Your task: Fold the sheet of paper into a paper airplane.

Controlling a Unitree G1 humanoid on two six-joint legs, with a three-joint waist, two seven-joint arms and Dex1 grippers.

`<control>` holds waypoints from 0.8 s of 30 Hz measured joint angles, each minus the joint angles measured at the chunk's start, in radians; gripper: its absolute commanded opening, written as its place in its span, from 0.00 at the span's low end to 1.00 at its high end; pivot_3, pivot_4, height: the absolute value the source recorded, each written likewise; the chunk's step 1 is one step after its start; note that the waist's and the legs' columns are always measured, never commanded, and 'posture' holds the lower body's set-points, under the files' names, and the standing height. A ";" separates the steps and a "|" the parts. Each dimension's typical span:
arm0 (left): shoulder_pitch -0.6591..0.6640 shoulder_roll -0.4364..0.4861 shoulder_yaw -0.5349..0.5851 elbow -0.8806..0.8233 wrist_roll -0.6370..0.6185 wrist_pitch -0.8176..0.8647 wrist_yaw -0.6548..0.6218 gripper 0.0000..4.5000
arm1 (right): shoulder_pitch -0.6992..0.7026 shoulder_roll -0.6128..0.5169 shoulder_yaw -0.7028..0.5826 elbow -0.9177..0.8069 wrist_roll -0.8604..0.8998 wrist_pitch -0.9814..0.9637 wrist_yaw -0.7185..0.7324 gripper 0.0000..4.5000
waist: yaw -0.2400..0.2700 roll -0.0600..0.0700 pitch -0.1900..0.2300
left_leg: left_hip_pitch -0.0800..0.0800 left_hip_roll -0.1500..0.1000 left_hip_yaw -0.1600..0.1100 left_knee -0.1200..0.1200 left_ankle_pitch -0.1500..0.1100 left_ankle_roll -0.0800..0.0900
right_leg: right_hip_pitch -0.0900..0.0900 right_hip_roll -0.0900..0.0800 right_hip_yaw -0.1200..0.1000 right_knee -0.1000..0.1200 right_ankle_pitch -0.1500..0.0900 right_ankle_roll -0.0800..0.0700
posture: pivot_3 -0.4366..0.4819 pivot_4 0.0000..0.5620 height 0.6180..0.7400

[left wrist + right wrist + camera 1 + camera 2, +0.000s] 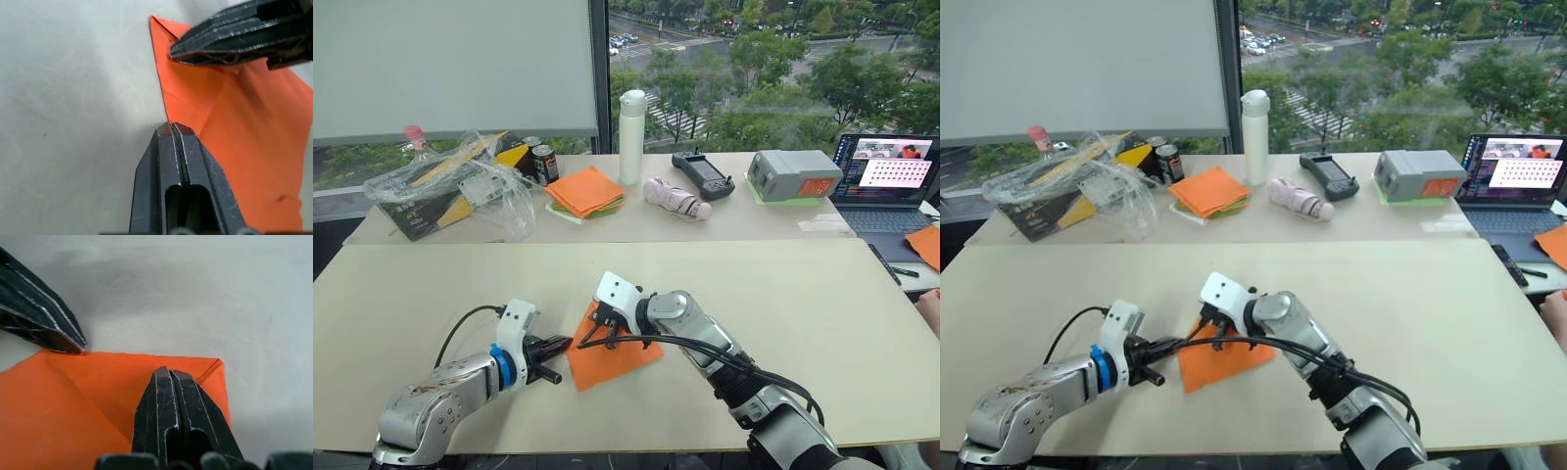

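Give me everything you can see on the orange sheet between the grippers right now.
The thin bright-orange sheet of paper lies flat on the pale table, partly folded, with diagonal creases and a small turned-in corner. The shut left gripper meets its edge; the shut right gripper presses on top near that folded corner.

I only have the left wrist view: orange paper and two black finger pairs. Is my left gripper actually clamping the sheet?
Observer: No. The left gripper is shut, its tips at the edge of the sheet of paper, not around it.
Operator: And the other fingers near the corner?
Observer: That is the right gripper, also shut, pressing on the sheet near a folded corner.
Operator: Anything else orange on the tables?
Observer: A pile of orange sheets lies on the far table, beside a white bottle.
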 measured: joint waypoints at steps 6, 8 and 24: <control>-0.010 -0.032 0.038 0.003 -0.026 0.024 0.019 0.00 | 0.000 -0.002 0.000 0.000 0.000 0.000 0.000 0.00 | 0.001 0.000 0.000 | 0.000 0.000 0.000 0.000 0.000 0.000 | 0.001 0.000 0.000 -0.001 0.000 0.000 | 0.48 0.27 1.00; -0.017 -0.043 0.054 0.009 -0.047 0.044 0.026 0.00 | 0.000 -0.002 0.000 0.000 0.000 0.000 0.000 0.00 | 0.001 0.000 0.000 | 0.000 0.000 0.000 0.000 0.000 0.000 | 0.000 0.000 0.000 -0.001 0.000 0.000 | 0.48 0.27 1.00; -0.055 -0.062 0.078 -0.011 -0.170 0.129 0.062 0.00 | 0.000 0.002 0.000 -0.001 0.000 0.000 -0.001 0.00 | -0.001 0.000 0.000 | 0.000 0.000 0.000 -0.001 0.000 0.000 | 0.000 0.000 0.000 -0.001 0.000 0.000 | 0.48 0.27 1.00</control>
